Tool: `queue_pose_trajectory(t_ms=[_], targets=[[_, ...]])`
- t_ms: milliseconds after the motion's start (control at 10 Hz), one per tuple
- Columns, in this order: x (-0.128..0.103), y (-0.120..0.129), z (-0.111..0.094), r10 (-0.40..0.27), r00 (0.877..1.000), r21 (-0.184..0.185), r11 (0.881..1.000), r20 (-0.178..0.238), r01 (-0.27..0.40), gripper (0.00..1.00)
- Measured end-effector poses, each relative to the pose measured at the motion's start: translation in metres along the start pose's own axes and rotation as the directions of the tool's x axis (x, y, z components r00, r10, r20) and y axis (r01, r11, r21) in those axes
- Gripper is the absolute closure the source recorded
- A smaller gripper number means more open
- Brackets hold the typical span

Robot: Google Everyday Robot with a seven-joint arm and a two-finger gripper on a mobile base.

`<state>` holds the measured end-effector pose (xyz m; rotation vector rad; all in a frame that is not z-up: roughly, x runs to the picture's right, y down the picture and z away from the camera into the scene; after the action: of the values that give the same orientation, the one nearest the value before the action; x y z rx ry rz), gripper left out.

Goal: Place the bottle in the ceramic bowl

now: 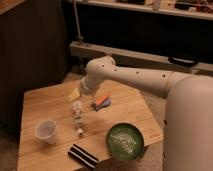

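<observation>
well inside the table (45, 100) edges, the gripper (75, 96) hangs by the bottle (78, 119)

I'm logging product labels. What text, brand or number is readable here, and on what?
None can be read.
bottle: pale label, too blurred to read.
striped black packet: white bands, no legible lettering.
The gripper hangs just above the bottle, bearing no legible marking.

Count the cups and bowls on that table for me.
2: white cup front left, ceramic bowl front right; gripper is by the bottle between them. The arm may hide others.
</observation>
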<state>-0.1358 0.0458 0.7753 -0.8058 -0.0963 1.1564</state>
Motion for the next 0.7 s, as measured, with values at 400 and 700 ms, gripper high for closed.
queue_pose_trajectory(t_ms=[400, 700], targets=[[0.0, 0.001, 0.028, -0.008, 1.0, 0.012, 1.0, -0.03, 0.009, 0.2], [-0.005, 0.003, 0.042, -0.009, 0.998, 0.017, 1.0, -0.057, 0.01, 0.2]])
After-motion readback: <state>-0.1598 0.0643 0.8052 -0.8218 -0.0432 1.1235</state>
